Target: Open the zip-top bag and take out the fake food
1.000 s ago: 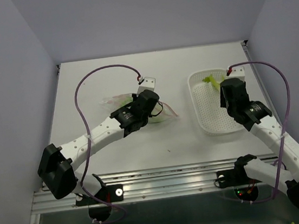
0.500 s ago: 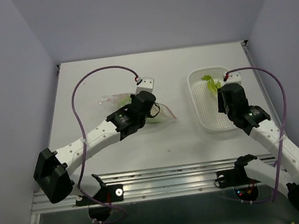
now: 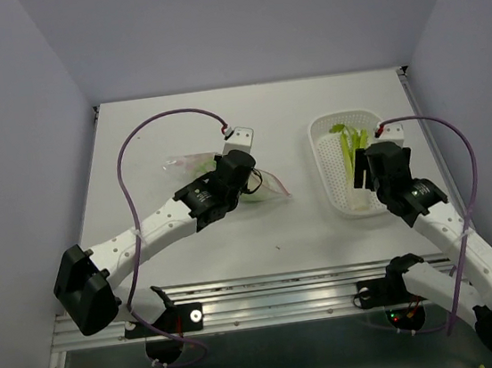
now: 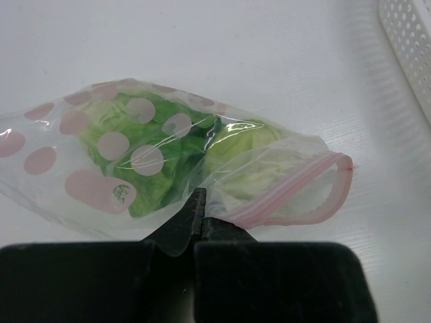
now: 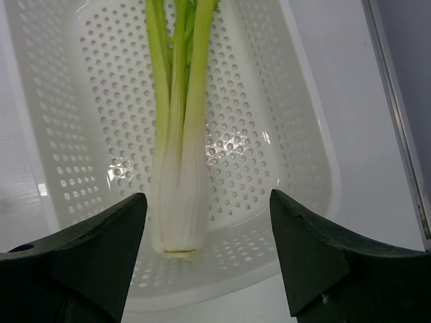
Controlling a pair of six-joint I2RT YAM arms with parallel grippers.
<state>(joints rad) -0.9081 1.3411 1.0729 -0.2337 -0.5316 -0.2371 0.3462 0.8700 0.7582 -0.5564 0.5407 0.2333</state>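
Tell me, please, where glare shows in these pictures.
Right wrist view: glare patches on the white perforated plastic tray beside the yellow-green plastic celery stalk; left wrist view: shiny streaks across the clear pink-dotted zip-top bag; top external view: evenly lit.

Zip-top bag (image 4: 286, 176) with leafy pieces (image 4: 165, 158) lies left of the tray (image 3: 330, 184) holding the stalks (image 5: 179, 148)

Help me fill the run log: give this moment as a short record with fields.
bag: clear pink-dotted plastic zip-top bag, mouth open
in bag: green leafy plastic pieces
left tool: shut on bag film near the zip strip
tray: white perforated plastic tray, holding pale green plastic celery stalks
right tool: open above the celery, holding nothing
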